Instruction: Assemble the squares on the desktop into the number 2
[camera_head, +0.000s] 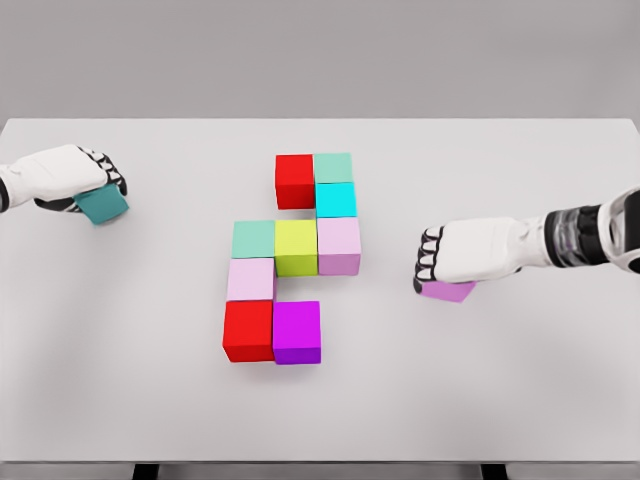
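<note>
Between the hands, nine blocks (296, 258) form most of the 2; left hand (72, 178) grips teal block (102, 205), right hand (455, 255) grips purple block (447, 291), both unplaced.

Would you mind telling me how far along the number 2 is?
Nine blocks already form most of a 2, from the red block down to the magenta block. The left hand grips a teal block; the right hand grips a purple block. Both remain to be placed.

Bright, even, diffuse light from above, white table (520, 400) evenly lit without glare, soft faint shadows cast close under the cubes, edges slightly softened, no distortion seen at the borders, grey backdrop flat
</note>
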